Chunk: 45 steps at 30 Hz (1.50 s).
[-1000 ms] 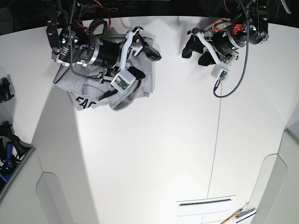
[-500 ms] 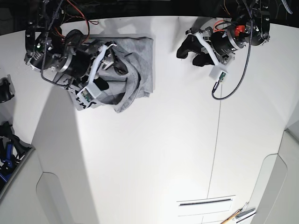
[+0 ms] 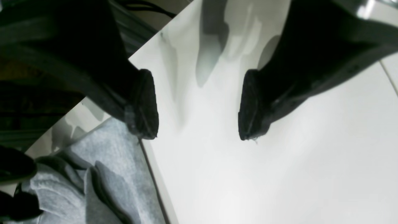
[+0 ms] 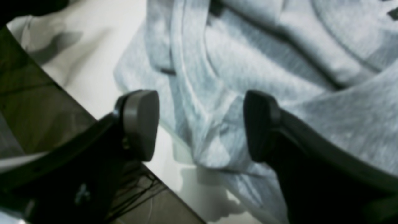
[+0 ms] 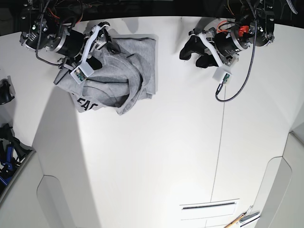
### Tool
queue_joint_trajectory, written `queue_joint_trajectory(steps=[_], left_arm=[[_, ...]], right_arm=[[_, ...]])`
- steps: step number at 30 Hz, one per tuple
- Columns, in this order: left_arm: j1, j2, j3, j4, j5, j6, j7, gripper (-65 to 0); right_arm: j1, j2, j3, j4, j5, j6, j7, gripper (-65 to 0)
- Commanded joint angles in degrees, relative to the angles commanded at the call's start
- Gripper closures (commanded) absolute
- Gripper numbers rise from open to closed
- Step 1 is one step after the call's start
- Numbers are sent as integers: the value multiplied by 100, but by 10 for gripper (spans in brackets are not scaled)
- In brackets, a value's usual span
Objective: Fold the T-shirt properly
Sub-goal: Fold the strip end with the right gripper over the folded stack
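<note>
The heather-grey T-shirt lies crumpled at the table's far left, with part of its black print showing at its lower left edge. My right gripper is open over the shirt's upper left part. In the right wrist view the right gripper has its jaws wide apart above a bunched fold of the T-shirt, holding nothing. My left gripper is open and empty over bare table to the right of the shirt. In the left wrist view the left gripper is open, and the T-shirt shows at the lower left.
The white table has a seam running down its right part. A black cable hangs from the left arm. A slot and tools lie at the near edge. Dark gear stands off the left side.
My right arm has drawn back to the far left, off the middle of the shirt, uncovering the pile. The shirt's folds shifted slightly. The left arm barely moved.
</note>
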Motion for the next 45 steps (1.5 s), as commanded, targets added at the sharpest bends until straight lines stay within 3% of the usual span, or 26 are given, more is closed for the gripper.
queue_joint_trajectory(steps=[3,8,11,18,26,30,31,33,35,39,45], left_arm=[[0,-2,0,0,-4,0,0,-434],[2,0,0,0,-2,0,4,-434],[2,-2,0,0,-2,2,4,-434],[2,-2,-2,0,4,2,2,-434],[0,0,-446,0,-20,4,0,-434],[0,-2,-767,0,-127,4,2,-434],[0,-2,-804,0,-175,4,2,-434],[0,-2,-826,0,-245,4,2,-434],[2,-2,-826,0,-313,4,2,-434],[2,-2,-826,0,-321,4,48,-434],[2,0,-826,0,-321,4,68,-434]], right_arm=[[4,0,-116,-315,-223,-2,260,-350],[0,0,-208,-568,-216,-22,234,-81],[0,-2,-208,-568,-107,-20,234,0],[15,-101,-208,-317,1062,90,33,0],[22,-809,-273,619,1349,90,-114,0],[20,-890,-715,616,1342,90,-107,0],[20,-892,-868,614,1322,87,-105,-62],[17,-892,-1182,608,1222,87,-37,-254],[26,-890,-1449,608,946,87,164,-364],[326,-890,-1493,608,516,17,260,-371],[992,-887,-925,601,-199,-192,420,-371]])
